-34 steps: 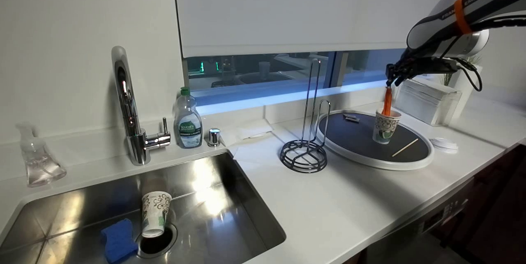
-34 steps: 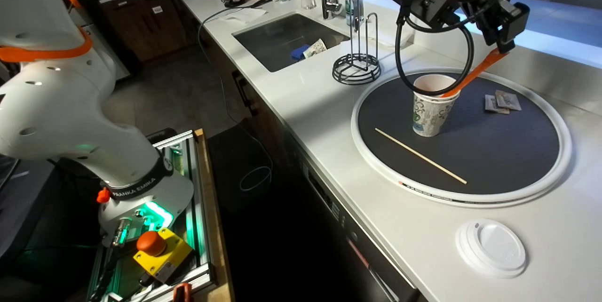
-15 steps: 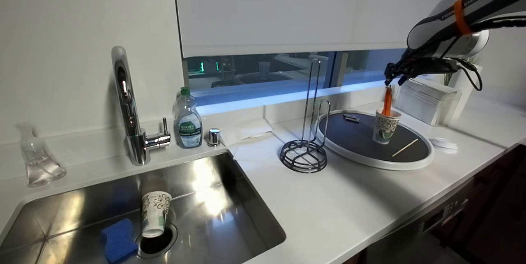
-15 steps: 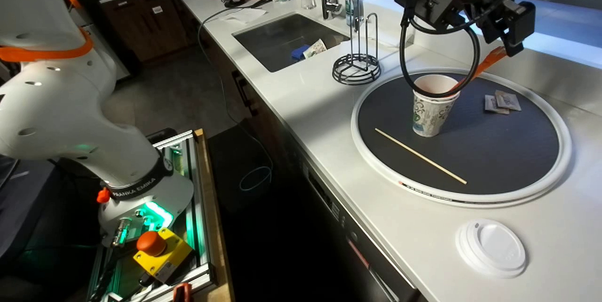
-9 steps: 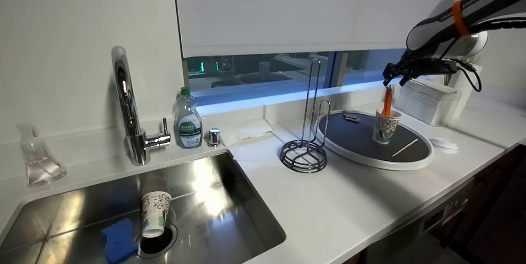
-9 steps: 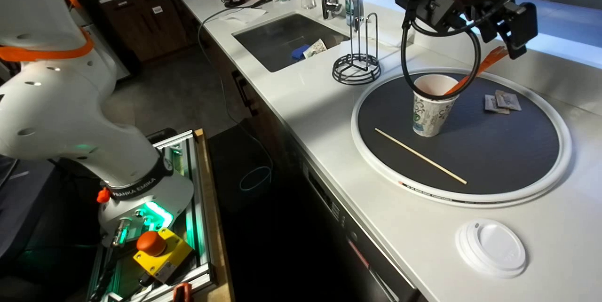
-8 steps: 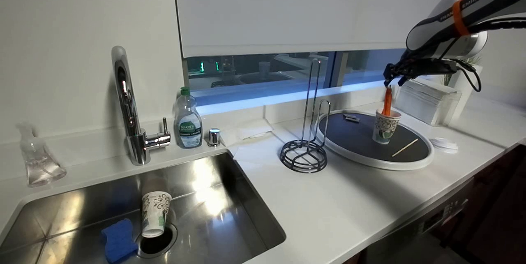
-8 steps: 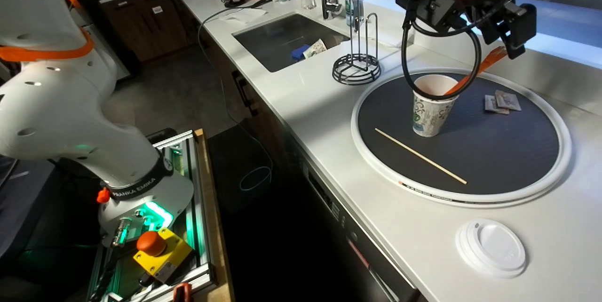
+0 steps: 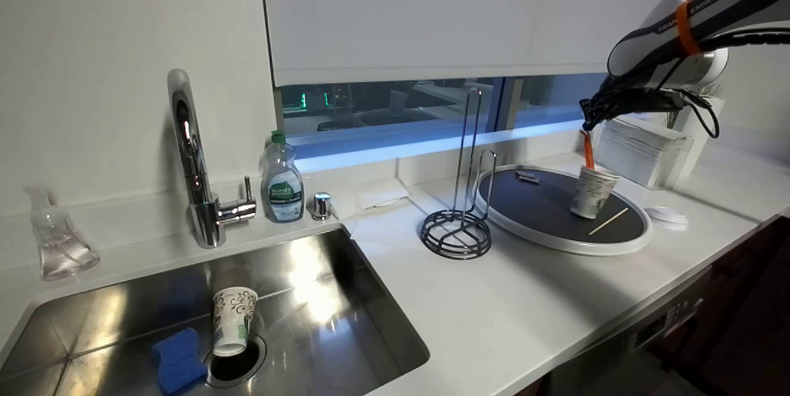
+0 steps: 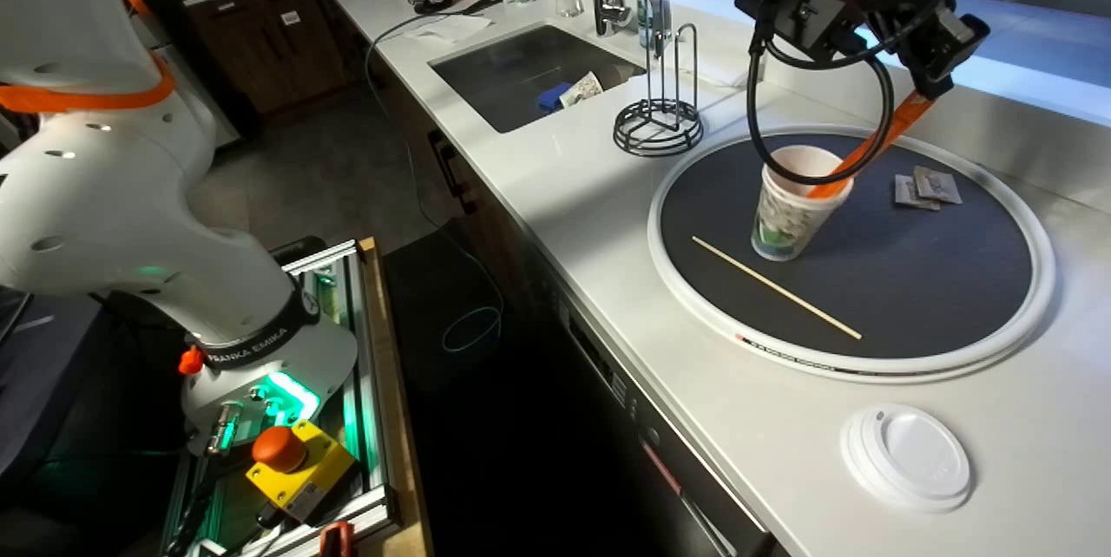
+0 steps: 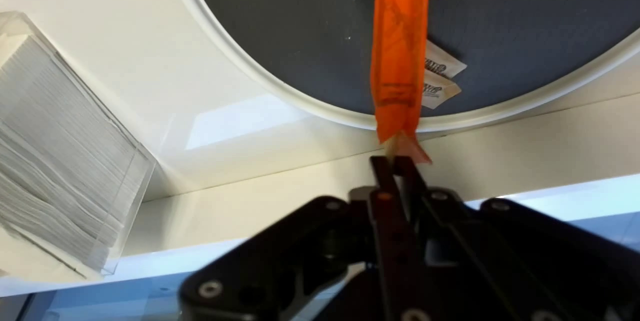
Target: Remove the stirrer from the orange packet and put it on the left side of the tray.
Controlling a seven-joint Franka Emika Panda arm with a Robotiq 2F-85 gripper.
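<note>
The orange packet (image 10: pixel 907 116) is a long narrow sleeve standing in a patterned paper cup (image 10: pixel 788 214). It also shows in the wrist view (image 11: pixel 398 56), its upper end torn open. A pale stirrer tip (image 11: pixel 391 148) sticks out of the torn end; the rest is hidden inside the packet. My gripper (image 11: pixel 392 162) is shut on this tip, above the cup. The gripper also shows in an exterior view (image 9: pixel 586 126). The cup is tilted on the tray (image 10: pixel 937 279), which is dark grey with a pale rim. A bare wooden stick (image 10: pixel 777 288) lies on the tray.
Small paper sachets (image 10: pixel 930 186) lie on the tray near the wall. A wire stand (image 9: pixel 457 234) stands beside the tray. White lids (image 10: pixel 909 457) lie on the counter. A clear napkin holder (image 11: pixel 75 151) stands near the wall. The sink (image 9: pixel 370 297) is beyond the stand.
The fingers opened above the packet, then shut on the stirrer tip within the last half second. The cup has tilted and shifted, and the packet leans differently in it.
</note>
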